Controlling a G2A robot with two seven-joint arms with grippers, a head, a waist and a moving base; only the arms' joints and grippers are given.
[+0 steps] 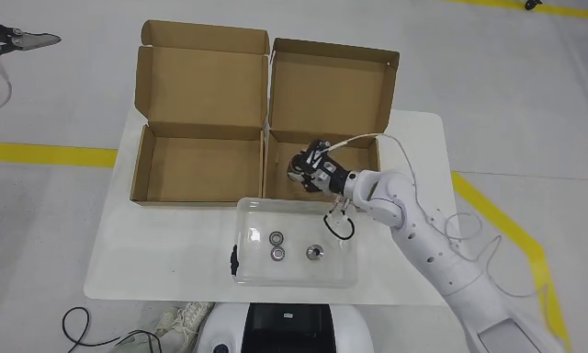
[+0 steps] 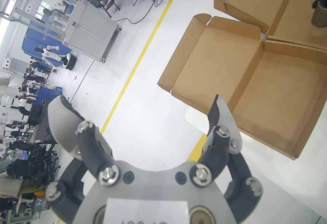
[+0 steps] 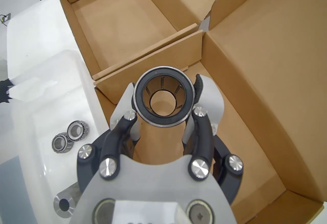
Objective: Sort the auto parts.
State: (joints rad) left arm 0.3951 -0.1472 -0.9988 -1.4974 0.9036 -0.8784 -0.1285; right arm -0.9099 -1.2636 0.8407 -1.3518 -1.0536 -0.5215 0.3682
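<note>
Right pincer [image 3: 163, 92] clamped on cylindrical bearing [image 3: 163, 121], held above floor of brown box [image 3: 245, 112]. Clear tray [image 1: 246, 206] with 2 small bearings [image 3: 70, 135] just beside pincer. Left pincer [image 2: 138, 105] apart, empty; second box [image 2: 276, 97] ahead of it.

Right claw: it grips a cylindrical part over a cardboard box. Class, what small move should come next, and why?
Probably lower the right claw slightly and open it: it is shut on the cylindrical part over the right box, so release onto its floor looks safe.
</note>
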